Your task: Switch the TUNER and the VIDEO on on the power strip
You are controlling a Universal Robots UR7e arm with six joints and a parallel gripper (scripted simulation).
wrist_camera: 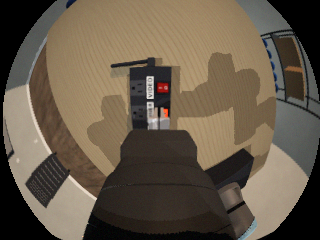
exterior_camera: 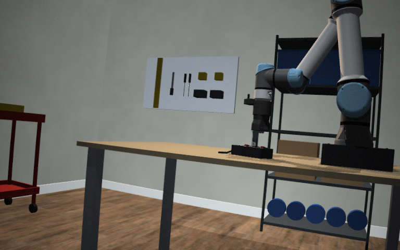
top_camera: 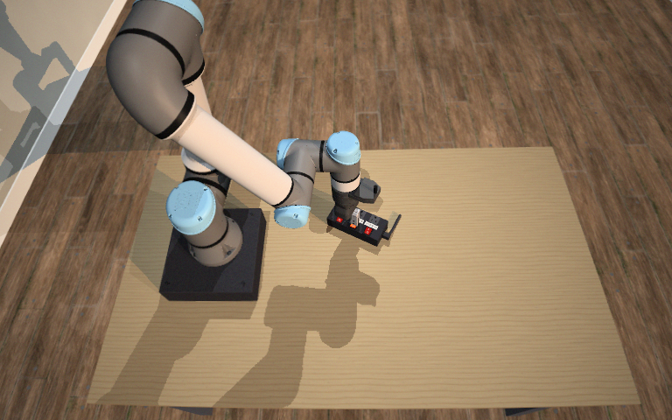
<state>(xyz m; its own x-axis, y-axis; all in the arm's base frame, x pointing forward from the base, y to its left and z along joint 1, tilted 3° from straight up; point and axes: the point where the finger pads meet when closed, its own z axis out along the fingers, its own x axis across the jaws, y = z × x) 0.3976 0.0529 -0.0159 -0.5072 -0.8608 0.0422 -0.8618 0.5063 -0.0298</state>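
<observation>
power strip (top_camera: pixel 364 227) flat on table (top_camera: pixel 495 297); fingers (top_camera: pixel 355 215) (closed, empty) upon it

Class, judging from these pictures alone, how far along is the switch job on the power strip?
Done: the power strip lies flat on the table. In hand: the shut pincer is down on the middle switch, which looks orange beside two red ones. Left: one label reads VIDEO, but which switches are on cannot be confirmed.

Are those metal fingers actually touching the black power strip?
Touching, it seems. In the top view the closed fingers come down onto the middle switch of the power strip, which glows orange; the exterior view shows no gap there.
</observation>
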